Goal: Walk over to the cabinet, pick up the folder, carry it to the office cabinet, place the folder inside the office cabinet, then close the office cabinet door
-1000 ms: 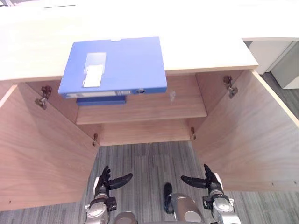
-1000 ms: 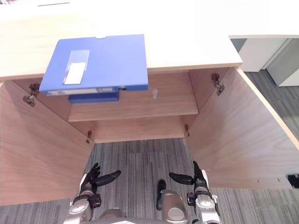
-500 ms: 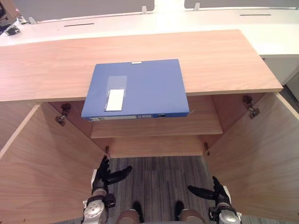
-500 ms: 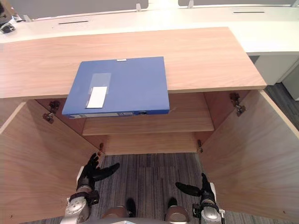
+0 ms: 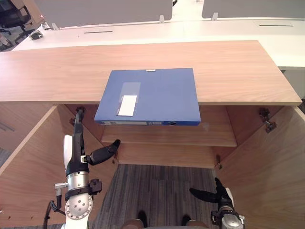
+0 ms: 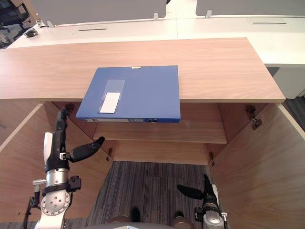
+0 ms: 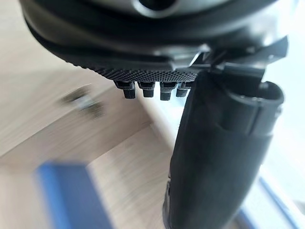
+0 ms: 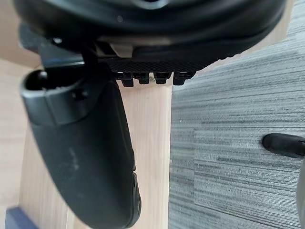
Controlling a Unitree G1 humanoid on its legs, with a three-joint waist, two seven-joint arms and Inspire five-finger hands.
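Left hand [image 5: 77, 160] stands at the lower left of the head views, fingers straight and pointing up in front of the open left door [image 5: 28, 162], thumb stuck out sideways, holding nothing. Right hand [image 5: 220, 193] hangs low at the bottom right, fingers loosely spread and empty, above the grey carpet [image 5: 157, 191]. The blue folder [image 5: 150, 95] lies flat on the cabinet top [image 5: 238, 71] near the middle of the frame, its front edge overhanging the open cabinet and the inner shelf [image 5: 190, 136]. The left wrist view adds a close look past the fingertips [image 7: 152, 90]: a door hinge [image 7: 86, 102] and the folder as a blue blur. The right wrist view gives carpet beside a wooden panel edge [image 8: 152, 143].
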